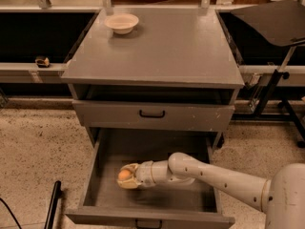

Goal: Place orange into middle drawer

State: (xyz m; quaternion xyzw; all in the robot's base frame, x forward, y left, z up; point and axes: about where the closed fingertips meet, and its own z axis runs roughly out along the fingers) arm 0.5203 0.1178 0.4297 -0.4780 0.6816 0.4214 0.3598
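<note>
The orange (pixel 124 174) is a small round fruit held between the cream fingers of my gripper (pixel 125 177). The gripper is shut on it, low inside the open middle drawer (pixel 157 149), near the drawer's left half and close to its grey floor. The drawer is pulled far out from the bottom of the grey cabinet, and its dark handle (pixel 147 223) shows at the front edge. My white arm (pixel 214 175) reaches in from the lower right, across the drawer's right side.
A closed grey drawer front with a black handle (pixel 152 113) sits just above the open drawer. A cream-white bowl (pixel 122 23) stands on the cabinet top (pixel 167 51) at the back left. A black stand (pixel 274 80) is at the right, and a black pole (pixel 52 206) at the lower left.
</note>
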